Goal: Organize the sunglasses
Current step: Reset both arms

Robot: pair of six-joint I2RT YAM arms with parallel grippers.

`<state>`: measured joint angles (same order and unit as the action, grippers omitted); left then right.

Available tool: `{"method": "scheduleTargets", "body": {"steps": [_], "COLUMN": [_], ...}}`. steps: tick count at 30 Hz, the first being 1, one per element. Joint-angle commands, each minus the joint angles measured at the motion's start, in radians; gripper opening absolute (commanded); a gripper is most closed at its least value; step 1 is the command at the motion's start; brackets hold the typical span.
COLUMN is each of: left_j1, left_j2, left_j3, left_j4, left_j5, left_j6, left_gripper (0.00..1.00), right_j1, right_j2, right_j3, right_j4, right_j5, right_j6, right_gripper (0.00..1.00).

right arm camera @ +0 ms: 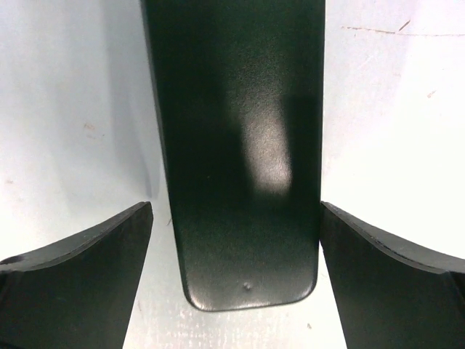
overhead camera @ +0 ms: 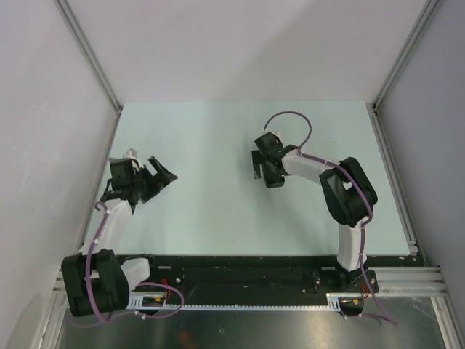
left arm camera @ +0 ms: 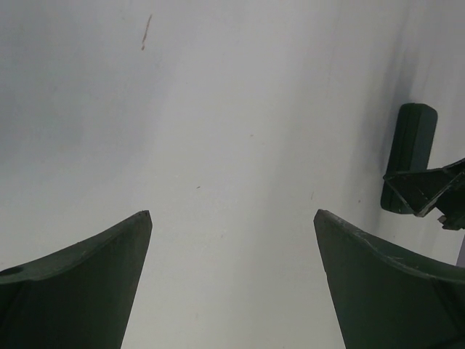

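One black case (right arm camera: 243, 160) is lying lengthwise under the right end effector (right arm camera: 236, 205), between its parted fingers; left end effector (left arm camera: 231, 212) is gaping wide.

Left arm (overhead camera: 109, 225) and right arm (overhead camera: 349, 193): black joint housings, white links. A purple cable (overhead camera: 290, 113) (fastened with white ties) follows each arm. Fingers (left arm camera: 73, 291): dark matte wedges, lower corners of wrist views.

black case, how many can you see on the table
1. The black case lies flat on the table between the right gripper's open jaws. Others could be hidden under the arms.
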<state>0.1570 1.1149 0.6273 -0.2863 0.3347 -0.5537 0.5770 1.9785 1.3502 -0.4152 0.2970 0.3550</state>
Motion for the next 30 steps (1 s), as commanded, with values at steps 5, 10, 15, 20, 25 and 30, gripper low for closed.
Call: {"method": "scheduleTargets", "body": {"steps": [5, 10, 15, 20, 25, 30], "left_j1": [0.007, -0.002, -0.143, -0.246, -0.284, -0.294], "left_j2": [-0.137, -0.150, -0.110, -0.090, -0.112, -0.119], "left_j3": [0.114, 0.192, 0.345, 0.497, 0.566, 0.575], "left_j4": [-0.002, -0.017, -0.017, -0.017, -0.019, -0.019], "left_j5": [0.063, 0.127, 0.040, 0.015, 0.001, -0.022], "left_j6": [0.089, 0.071, 0.077, 0.078, 0.086, 0.080], "left_gripper": [1.00, 1.00, 1.00, 1.00, 1.00, 1.00], "right_j1": [0.026, 0.015, -0.038, -0.042, -0.060, -0.094], "right_j2": [-0.269, -0.427, -0.607, -0.733, -0.839, -0.865], "right_j3": [0.041, 0.037, 0.010, 0.001, -0.006, -0.006], "right_j4": [0.006, -0.040, -0.085, -0.071, -0.056, -0.063], "right_j5": [0.137, 0.194, 0.249, 0.303, 0.332, 0.295], "right_j6": [0.005, 0.015, 0.128, 0.136, 0.142, 0.160], "right_gripper": [1.00, 1.00, 1.00, 1.00, 1.00, 1.00]}}
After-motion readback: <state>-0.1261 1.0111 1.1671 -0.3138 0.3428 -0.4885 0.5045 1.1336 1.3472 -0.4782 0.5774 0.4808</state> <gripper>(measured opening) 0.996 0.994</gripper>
